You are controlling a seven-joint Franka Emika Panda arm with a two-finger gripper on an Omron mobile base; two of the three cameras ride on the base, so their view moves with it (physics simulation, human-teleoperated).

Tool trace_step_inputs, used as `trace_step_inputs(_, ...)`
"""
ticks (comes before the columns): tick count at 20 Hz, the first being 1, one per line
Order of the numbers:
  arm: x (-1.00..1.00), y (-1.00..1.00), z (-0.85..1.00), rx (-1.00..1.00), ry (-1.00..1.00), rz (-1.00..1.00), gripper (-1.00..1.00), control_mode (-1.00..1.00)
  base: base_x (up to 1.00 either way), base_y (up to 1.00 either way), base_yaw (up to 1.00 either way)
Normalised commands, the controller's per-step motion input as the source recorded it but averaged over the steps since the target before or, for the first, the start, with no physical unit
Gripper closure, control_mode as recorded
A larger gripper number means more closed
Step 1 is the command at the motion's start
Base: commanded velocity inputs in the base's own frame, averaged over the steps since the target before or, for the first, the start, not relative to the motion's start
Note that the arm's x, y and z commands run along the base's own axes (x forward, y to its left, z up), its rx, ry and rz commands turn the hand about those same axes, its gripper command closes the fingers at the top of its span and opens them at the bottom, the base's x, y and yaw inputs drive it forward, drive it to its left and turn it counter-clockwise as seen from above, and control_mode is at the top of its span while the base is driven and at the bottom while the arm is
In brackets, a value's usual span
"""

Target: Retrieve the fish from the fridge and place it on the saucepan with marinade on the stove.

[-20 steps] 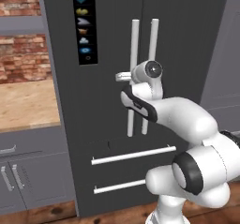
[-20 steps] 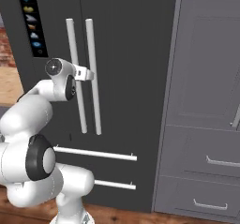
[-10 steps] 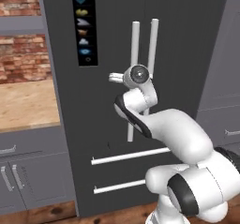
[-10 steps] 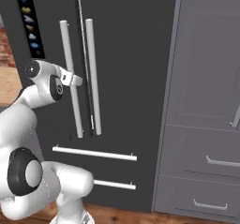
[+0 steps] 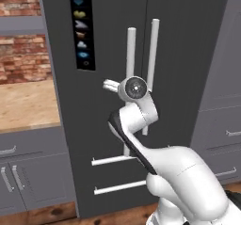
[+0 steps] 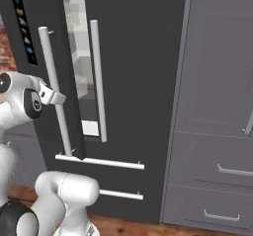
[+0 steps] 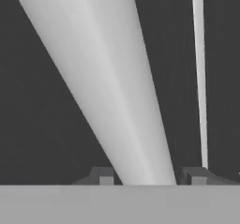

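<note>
The two-finger gripper [image 7: 150, 180] straddles the pale cylindrical handle [image 7: 105, 85] of the left door of the tall dark-grey fridge [image 6: 138, 57]. In the hand view one dark fingertip [image 7: 104, 176] stands on one side of the handle and the other on the opposite side, with the bar running up between them. A sliver of dark door shows between the handle and each tip, so the jaws look slightly parted around the bar, not pressed on it; whether either tip touches it cannot be told.

Just beyond the jaws lies the dark face of the left door. Off to one side of the jaws, a thin pale strip [image 7: 200, 73] runs the height of the hand view.

In the right base view the white hand sits against the left handle [image 6: 53, 89] at about mid-height. The left door stands ajar there, and a narrow bright gap [image 6: 81, 62] of white interior shows between it and the second pale handle [image 6: 98, 79] on the right door. In the left base view the hand [image 5: 113, 85] sits beside the left handle [image 5: 131, 54].

Below the jaws, two pale horizontal drawer bars [image 6: 99, 162] cross the lower front of the fridge. Farther off, grey cabinet fronts [image 6: 217, 106] stand on one side and a brick wall [image 5: 21, 54] over a wooden counter [image 5: 26, 104] on the other.

The fish cannot be made out through the narrow gap.
</note>
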Motion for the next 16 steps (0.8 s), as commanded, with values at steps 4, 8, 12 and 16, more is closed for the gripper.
trace_step_inputs(4, -0.82, 1.0, -0.16, 0.18, -0.02, -0.05, 1.0, -1.0, 0.0, 0.0, 0.0)
trace_step_inputs(8, -0.74, 1.0, -0.29, 0.14, -0.03, -0.04, 1.0, -1.0, 0.0, 0.0, 0.0)
trace_step_inputs(12, -0.64, 1.0, -0.23, 0.07, -0.07, -0.01, 1.0, -1.0, 0.0, 0.0, 0.0)
trace_step_inputs(16, -0.65, 1.0, -0.19, 0.0, -0.03, 0.0, -1.0, -1.0, 0.0, 0.0, 0.0)
